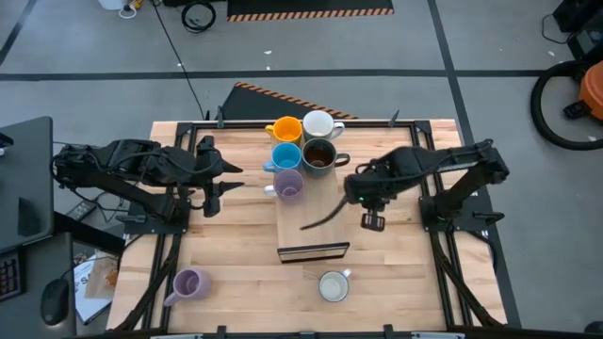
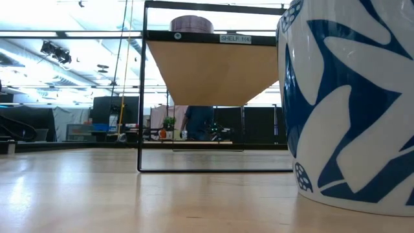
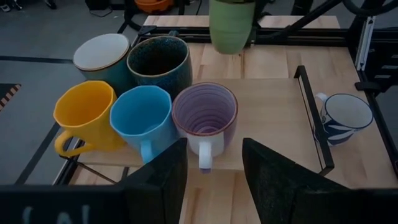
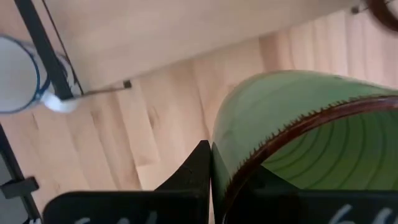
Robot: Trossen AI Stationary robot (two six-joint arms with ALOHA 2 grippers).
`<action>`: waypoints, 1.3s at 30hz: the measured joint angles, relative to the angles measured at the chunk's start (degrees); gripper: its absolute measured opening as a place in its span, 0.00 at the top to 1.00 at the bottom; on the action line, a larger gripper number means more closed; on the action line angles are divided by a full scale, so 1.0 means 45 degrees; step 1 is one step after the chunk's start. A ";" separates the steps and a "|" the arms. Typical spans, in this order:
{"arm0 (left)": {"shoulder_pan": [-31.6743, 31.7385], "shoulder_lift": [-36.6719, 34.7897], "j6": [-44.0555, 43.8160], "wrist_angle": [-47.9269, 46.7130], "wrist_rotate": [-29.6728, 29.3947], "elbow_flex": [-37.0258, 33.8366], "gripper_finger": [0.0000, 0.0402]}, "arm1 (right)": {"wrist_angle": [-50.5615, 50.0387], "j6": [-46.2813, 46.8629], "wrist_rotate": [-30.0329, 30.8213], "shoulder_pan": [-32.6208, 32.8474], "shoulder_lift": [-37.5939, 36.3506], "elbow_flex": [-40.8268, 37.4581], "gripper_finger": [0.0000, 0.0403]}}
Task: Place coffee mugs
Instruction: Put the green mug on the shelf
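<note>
Right end effector pinches green mug rim

Orange mug, blue mug, lavender mug (ringed inside), blue-leafed white mug.

Left end effector agape, right end effector clamped.

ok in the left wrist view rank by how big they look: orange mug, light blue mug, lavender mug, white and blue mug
1-3. lavender mug, light blue mug, orange mug: look much alike, not ranked.
4. white and blue mug: smallest, though it sits farther off, so true size is unsure.
</note>
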 joint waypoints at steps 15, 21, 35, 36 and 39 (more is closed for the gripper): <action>-0.0003 0.0000 -0.0015 -0.0007 0.0000 0.0000 0.60 | -0.0075 -0.1505 -0.0104 -0.0607 0.3509 0.4257 0.93; -0.0003 0.0000 -0.0019 -0.0010 0.0000 0.0000 0.60 | 0.0129 -0.1870 -0.0108 -0.0609 0.4297 0.4941 0.93; -0.0003 0.0034 -0.0243 -0.0017 0.0003 0.0000 0.60 | 0.0960 -0.1814 -0.0182 -0.0863 0.4532 0.4935 0.93; -0.0003 0.0034 -0.0243 -0.0015 0.0000 0.0000 0.60 | 0.1161 -0.1818 -0.0179 -0.0870 0.4529 0.4868 0.93; -0.0003 0.0034 -0.0239 -0.0019 0.0005 0.0000 0.60 | 0.1087 -0.1818 -0.0157 -0.0857 0.4550 0.4680 0.93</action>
